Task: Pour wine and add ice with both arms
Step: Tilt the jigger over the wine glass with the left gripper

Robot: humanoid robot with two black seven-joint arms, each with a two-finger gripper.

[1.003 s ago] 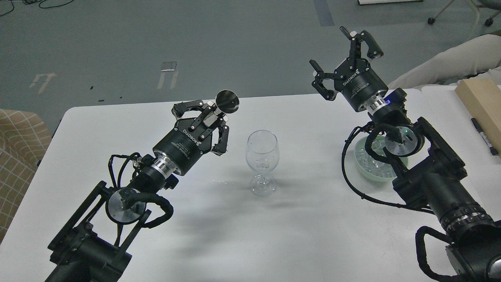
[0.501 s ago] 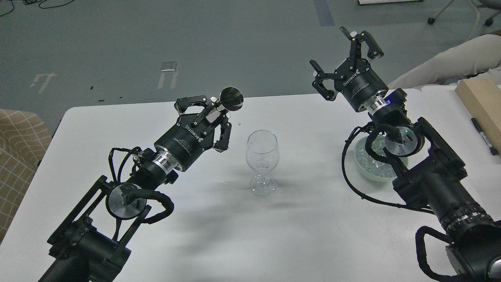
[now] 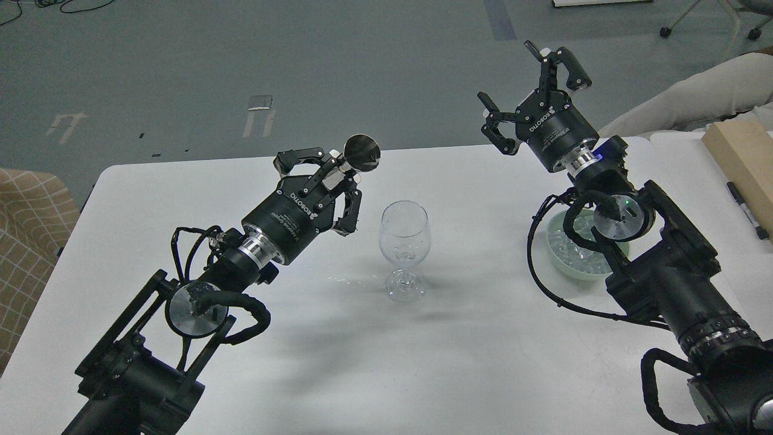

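Ice (image 3: 578,251), a heap of small clear cubes, lies in a pale green bowl (image 3: 558,261) at about 3 o'clock from the wine glass (image 3: 404,248), well apart from it and partly hidden behind the right arm's wrist joint. That glass stands upright near the middle of the white tabletop (image 3: 423,362); its bowl looks nearly empty, with only a few glints low inside that cannot be told apart as cubes or reflections. Left claw (image 3: 338,181) sits at roughly 10 o'clock from the glass, clenched on a small shiny metal cup (image 3: 361,151) that is tipped so its round dark end faces the camera, up and to the left of the glass rim. Its black fingers (image 3: 350,208) curl around the cup's silver stem. Right claw (image 3: 531,90) is raised at about 2 o'clock from the glass, beyond the bowl and over the far edge of the tabletop, with its fingers spread wide and nothing between them. At 3 o'clock near the frame edge, a wooden block (image 3: 743,157) and a black marker (image 3: 747,210) lie on a second white surface.
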